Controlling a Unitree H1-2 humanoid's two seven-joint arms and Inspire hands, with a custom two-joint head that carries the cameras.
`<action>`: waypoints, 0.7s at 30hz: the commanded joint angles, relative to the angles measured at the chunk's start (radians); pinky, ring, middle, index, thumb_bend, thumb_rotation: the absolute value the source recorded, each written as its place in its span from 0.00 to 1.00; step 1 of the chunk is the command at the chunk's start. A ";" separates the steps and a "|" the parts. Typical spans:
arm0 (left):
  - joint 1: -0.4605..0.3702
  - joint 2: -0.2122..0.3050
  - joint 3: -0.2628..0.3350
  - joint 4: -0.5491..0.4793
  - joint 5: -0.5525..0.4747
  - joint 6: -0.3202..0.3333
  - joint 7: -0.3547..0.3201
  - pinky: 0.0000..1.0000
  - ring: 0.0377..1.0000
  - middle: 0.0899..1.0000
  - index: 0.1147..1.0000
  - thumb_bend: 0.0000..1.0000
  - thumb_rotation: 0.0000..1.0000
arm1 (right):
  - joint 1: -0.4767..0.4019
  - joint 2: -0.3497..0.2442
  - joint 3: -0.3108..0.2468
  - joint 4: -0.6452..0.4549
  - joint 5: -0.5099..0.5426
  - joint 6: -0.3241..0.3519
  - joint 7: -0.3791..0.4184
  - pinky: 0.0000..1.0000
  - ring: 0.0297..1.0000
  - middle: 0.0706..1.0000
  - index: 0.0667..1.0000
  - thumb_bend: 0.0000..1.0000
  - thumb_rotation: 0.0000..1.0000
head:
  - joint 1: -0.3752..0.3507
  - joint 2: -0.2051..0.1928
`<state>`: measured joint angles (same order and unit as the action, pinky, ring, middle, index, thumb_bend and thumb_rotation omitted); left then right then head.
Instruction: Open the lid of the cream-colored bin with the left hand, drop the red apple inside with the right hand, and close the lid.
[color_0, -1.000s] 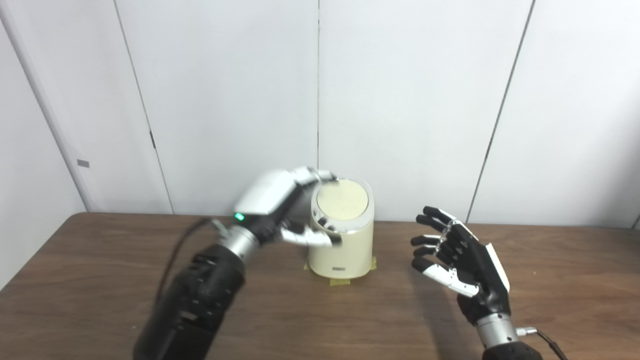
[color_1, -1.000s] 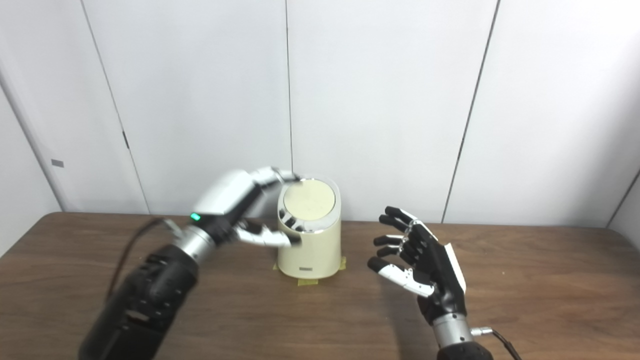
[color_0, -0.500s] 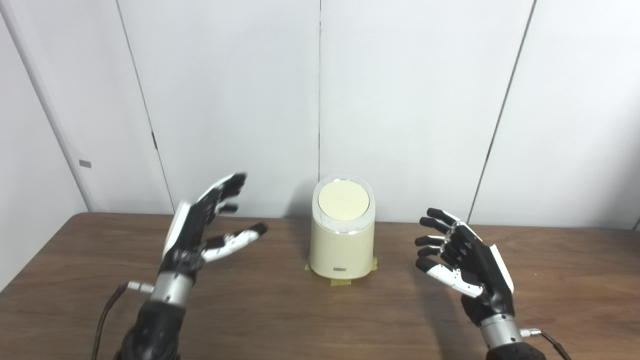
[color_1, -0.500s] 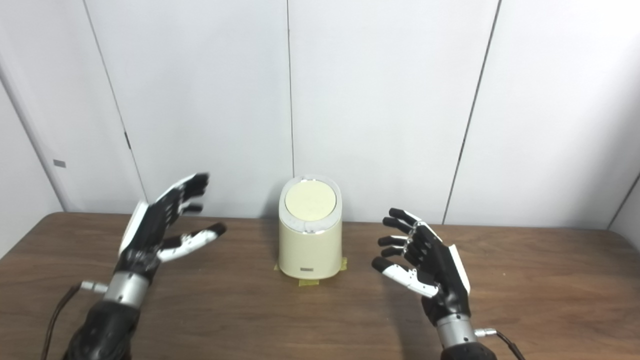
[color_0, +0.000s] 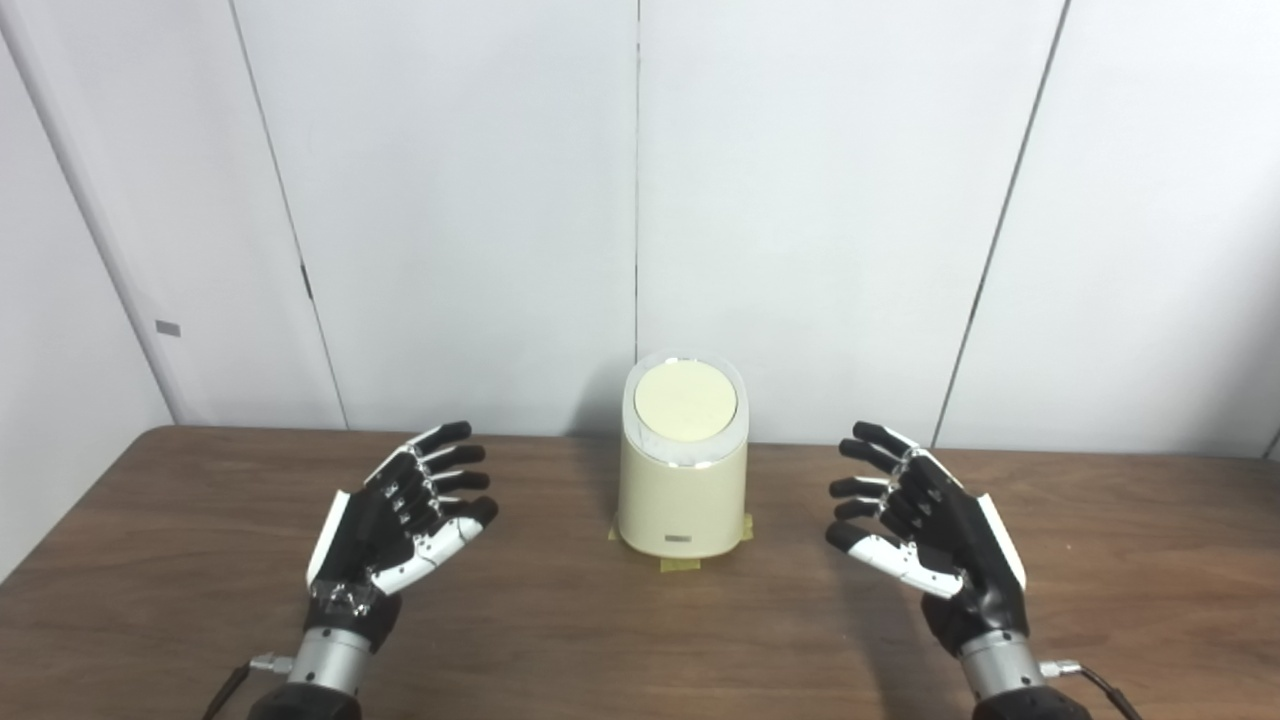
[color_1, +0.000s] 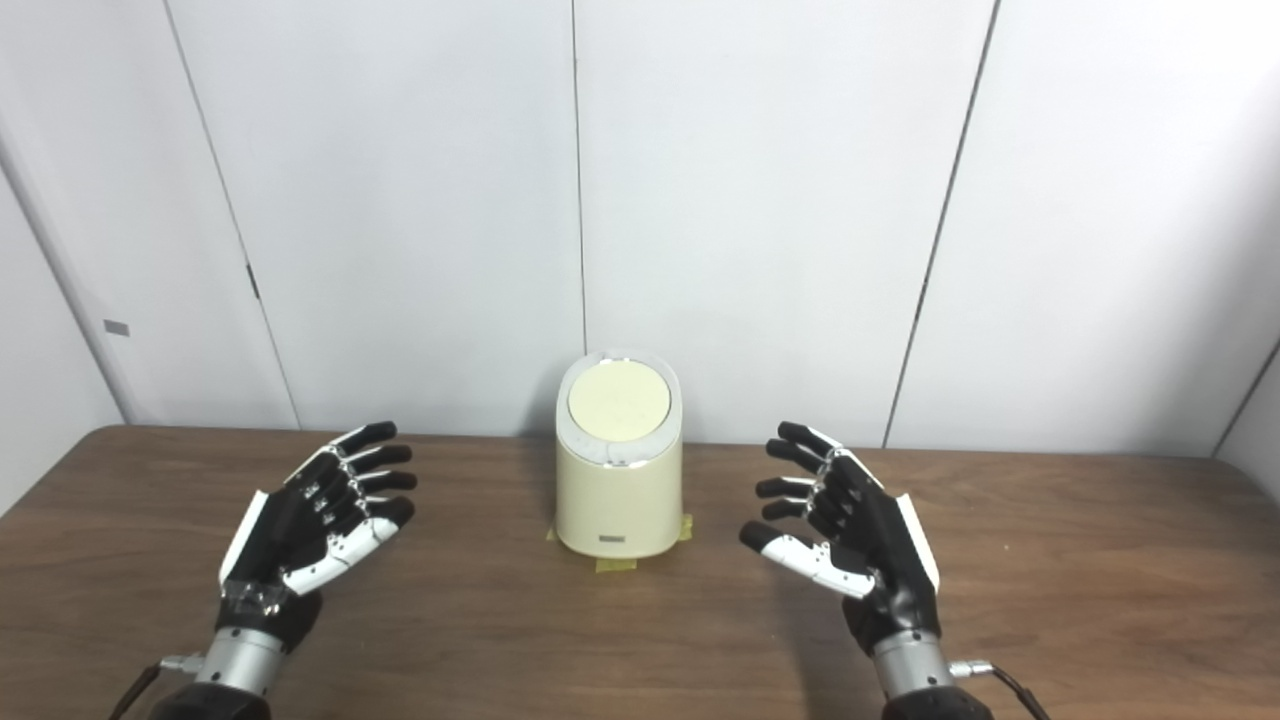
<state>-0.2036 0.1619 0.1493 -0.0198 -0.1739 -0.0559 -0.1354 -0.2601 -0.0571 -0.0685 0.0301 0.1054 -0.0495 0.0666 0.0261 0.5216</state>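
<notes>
The cream-colored bin (color_0: 683, 490) stands upright at the middle back of the wooden table (color_0: 640, 640), and its round lid (color_0: 686, 400) lies flat and closed. My left hand (color_0: 395, 525) hovers to the bin's left, open, palm facing inward, holding nothing. My right hand (color_0: 925, 525) hovers to the bin's right, open as well, with fingers spread and nothing in it. Neither hand touches the bin. No red apple shows in either view.
Yellow tape (color_0: 680, 565) marks the bin's spot on the table. White wall panels (color_0: 640, 200) rise just behind the table's back edge. Cables trail from both wrists near the bottom edge.
My left hand came off the bin's lid, swung back to the left and lowered, palm facing inward, toward the table. The lid stays closed. The right hand barely shifted.
</notes>
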 joint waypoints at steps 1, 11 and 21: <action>-0.025 0.018 -0.010 -0.041 0.009 -0.023 -0.007 0.56 0.69 0.73 0.76 0.69 0.16 | -0.036 -0.004 -0.003 -0.018 -0.012 -0.049 -0.012 0.53 0.61 0.74 0.74 0.85 0.22 | -0.001 -0.001; -0.030 0.028 -0.025 -0.030 0.029 -0.036 -0.004 0.60 0.75 0.76 0.75 0.70 0.19 | -0.036 -0.002 0.002 -0.020 -0.050 -0.054 -0.028 0.54 0.62 0.73 0.75 0.88 0.28 | -0.055 -0.004; -0.030 0.028 -0.028 -0.035 0.033 -0.037 -0.006 0.58 0.74 0.75 0.74 0.72 0.18 | -0.032 0.003 0.001 -0.026 -0.065 -0.051 -0.050 0.52 0.61 0.74 0.75 0.86 0.27 | -0.067 -0.005</action>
<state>-0.1979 0.1739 0.1240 -0.0210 -0.1415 -0.0575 -0.1407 -0.2599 -0.0554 -0.0636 0.0382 0.0457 -0.0549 0.0278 -0.0399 0.5154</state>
